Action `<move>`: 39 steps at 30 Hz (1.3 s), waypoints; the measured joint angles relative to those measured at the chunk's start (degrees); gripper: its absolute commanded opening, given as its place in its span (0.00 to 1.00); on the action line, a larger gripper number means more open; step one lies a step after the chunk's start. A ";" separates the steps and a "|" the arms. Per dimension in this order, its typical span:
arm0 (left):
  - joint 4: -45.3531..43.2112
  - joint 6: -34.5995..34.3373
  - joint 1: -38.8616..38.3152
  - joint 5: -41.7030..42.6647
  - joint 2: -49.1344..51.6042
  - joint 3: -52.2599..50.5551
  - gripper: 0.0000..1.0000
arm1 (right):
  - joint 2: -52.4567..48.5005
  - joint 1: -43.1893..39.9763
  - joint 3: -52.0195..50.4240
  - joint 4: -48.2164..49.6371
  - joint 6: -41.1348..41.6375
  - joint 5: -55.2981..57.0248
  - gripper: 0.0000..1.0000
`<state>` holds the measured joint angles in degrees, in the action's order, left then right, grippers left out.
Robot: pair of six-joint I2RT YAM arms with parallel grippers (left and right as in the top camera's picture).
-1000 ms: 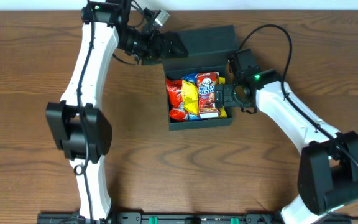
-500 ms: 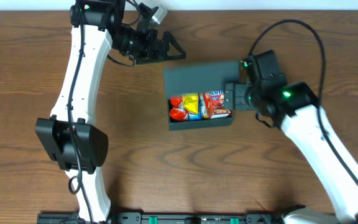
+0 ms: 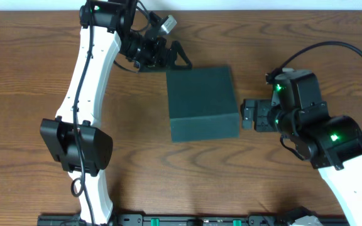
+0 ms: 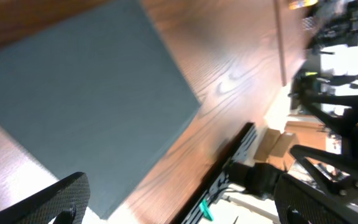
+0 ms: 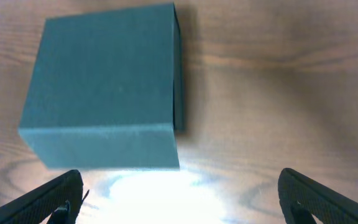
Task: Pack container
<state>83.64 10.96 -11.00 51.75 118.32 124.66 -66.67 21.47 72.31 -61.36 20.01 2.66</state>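
The container point(image 3: 202, 102) is a dark teal-green square box in the middle of the table, its flap lid shut flat so its contents are hidden. It also shows in the left wrist view point(image 4: 79, 106) and the right wrist view point(image 5: 104, 106). My left gripper point(image 3: 176, 55) is open and empty just beyond the box's far left corner. My right gripper point(image 3: 249, 115) is open and empty, just off the box's right side. Both grippers are apart from the box.
The wooden table point(image 3: 30, 81) runs to its far edge, with a white floor beyond. A black rail with green clips point(image 3: 187, 221) lies along the near edge. The left arm point(image 3: 87, 75) stretches over the table's left side.
The lid has come down over the snack packets and now lies shut. My right gripper has pulled back to the right, away from the box. My left gripper stays near the far left corner.
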 measured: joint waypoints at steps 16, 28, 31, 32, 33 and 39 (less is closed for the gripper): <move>8.68 -7.32 0.07 -32.70 -17.11 -1.16 0.96 | -12.48 0.70 0.00 4.13 0.28 -2.93 0.99; 8.15 -13.55 4.26 -44.30 -36.39 -24.79 0.95 | -16.96 9.27 0.00 9.79 -0.07 0.98 0.99; 3.87 -15.74 7.06 -49.72 -47.23 -29.55 0.95 | -16.96 9.35 -0.02 10.51 -0.07 1.53 0.99; 0.44 -16.46 7.56 -52.22 -51.06 -32.26 0.96 | -16.96 9.35 -0.09 11.50 -0.07 1.90 0.99; -1.99 -16.98 7.63 -53.86 -53.51 -34.64 0.95 | -17.07 9.35 -0.15 12.17 -0.09 1.97 0.99; -22.43 -18.03 7.65 -54.01 -57.59 -52.46 0.96 | -19.85 9.35 -1.68 16.70 -0.09 2.08 0.99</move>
<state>61.21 -7.07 -3.36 -2.26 60.73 72.20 -86.52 30.83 70.63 -44.66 19.92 4.73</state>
